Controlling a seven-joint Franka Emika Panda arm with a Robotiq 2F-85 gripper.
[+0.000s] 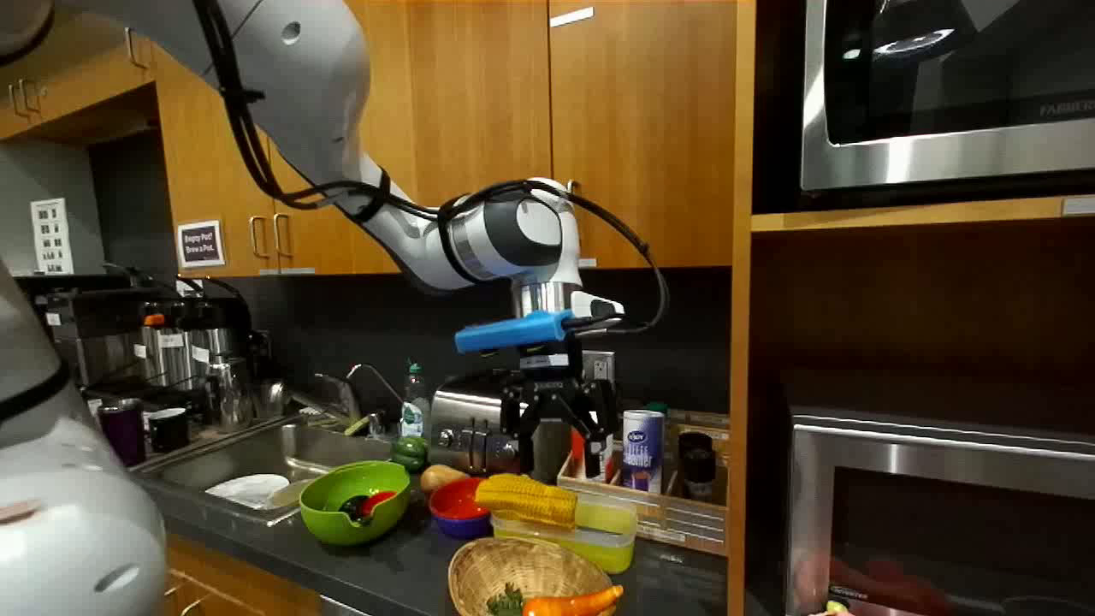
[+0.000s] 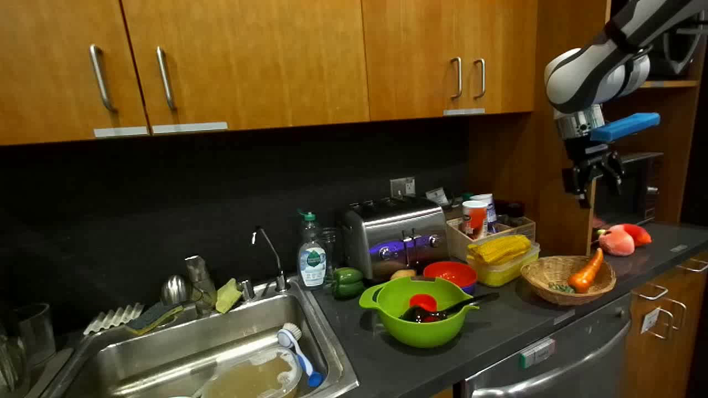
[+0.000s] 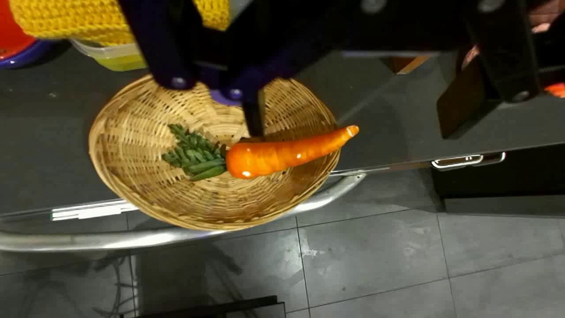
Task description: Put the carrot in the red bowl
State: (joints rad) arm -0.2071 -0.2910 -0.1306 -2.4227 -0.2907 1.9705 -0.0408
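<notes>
The orange carrot (image 3: 282, 154) with green leaves lies in the tan woven basket (image 3: 119, 176). Its thin tip sticks out over the basket's rim. The carrot also shows in both exterior views (image 1: 573, 605) (image 2: 586, 275). My gripper (image 3: 351, 132) is open with nothing between its wide-apart fingers. In the exterior views it hangs pointing down (image 1: 559, 466), well above the counter (image 2: 601, 196). In the wrist view one finger (image 3: 254, 115) overlaps the basket and the carrot's edge. The red bowl (image 2: 449, 272) sits in a blue-purple bowl (image 1: 462, 525), beside the corn; part shows in the wrist view (image 3: 13, 31).
A yellow corn (image 1: 526, 499) lies on a lime container (image 2: 500, 272) between the red bowl and basket. A bigger green bowl (image 2: 420, 331) with a black utensil stands near the sink (image 2: 337, 354). A toaster (image 2: 398, 237) and a condiment tray (image 1: 676, 513) stand behind.
</notes>
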